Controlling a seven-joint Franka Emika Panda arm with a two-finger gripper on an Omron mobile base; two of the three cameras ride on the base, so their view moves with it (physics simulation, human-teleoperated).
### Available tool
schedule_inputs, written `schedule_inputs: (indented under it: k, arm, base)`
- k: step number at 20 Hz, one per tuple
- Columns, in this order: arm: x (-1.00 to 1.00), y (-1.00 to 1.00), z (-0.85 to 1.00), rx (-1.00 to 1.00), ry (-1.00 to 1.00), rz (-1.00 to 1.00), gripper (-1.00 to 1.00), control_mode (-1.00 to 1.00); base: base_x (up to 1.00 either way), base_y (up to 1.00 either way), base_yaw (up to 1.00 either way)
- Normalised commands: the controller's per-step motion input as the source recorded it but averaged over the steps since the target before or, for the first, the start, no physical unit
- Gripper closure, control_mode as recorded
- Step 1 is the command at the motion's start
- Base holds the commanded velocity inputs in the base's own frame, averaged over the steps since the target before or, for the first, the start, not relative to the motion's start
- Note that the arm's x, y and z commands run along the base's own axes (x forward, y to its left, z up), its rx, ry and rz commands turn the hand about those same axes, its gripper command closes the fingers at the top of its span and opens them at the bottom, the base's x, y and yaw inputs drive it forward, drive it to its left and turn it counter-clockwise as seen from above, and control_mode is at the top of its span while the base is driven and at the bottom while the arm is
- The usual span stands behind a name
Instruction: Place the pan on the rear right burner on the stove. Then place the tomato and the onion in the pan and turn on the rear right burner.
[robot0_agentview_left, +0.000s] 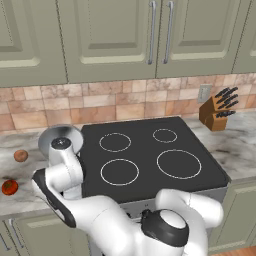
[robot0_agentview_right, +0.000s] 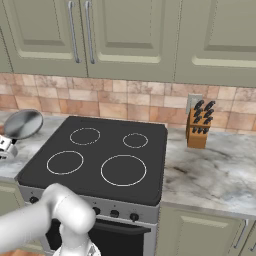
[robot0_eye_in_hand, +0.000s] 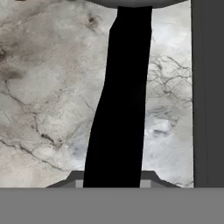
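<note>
Leftmost, the tomato (robot0_agentview_left: 9, 187) lies on the marble counter (robot0_agentview_left: 20, 172), near its front edge, with the onion (robot0_agentview_left: 20, 155) behind it and a little to the right; the two are apart. Next comes the pan (robot0_agentview_left: 52, 136), tilted just beside the stove's (robot0_agentview_left: 150, 155) left edge over the counter, its bowl holding nothing. In the hand view its black handle (robot0_eye_in_hand: 120, 109) runs down to the gripper (robot0_eye_in_hand: 114, 183), whose jaws are closed on it, the marble showing below. On the black glass the rear right burner (robot0_agentview_left: 165, 135) is bare, as are the other three rings. Further right, a knife block (robot0_agentview_left: 216, 112) stands on the counter against the tiled wall.
</note>
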Motion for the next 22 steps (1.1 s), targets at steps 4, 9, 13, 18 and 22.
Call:
schedule_inputs:
  k: [4,9,13,18,22]
  arm:
    - [-0.13,-0.52,0.18,0.04,-0.01,-0.08,1.00,-1.00]
    - [-0.04,-0.50,0.23,0.06,-0.01,-0.09,1.00,-1.00]
    - [-0.03,-0.50,0.21,0.05,-0.02,-0.10,1.00,-1.00]
    - [-0.02,-0.55,0.12,0.05,0.00,-0.11,1.00,-1.00]
    - [0.00,-0.53,0.11,0.05,0.00,-0.10,1.00,-1.00]
  base:
    - [0.00,0.00,0.00]
    - [0.00,0.00,0.00]
    - [0.00,0.00,0.00]
    - [0.00,0.00,0.00]
    - [0.00,0.00,0.00]
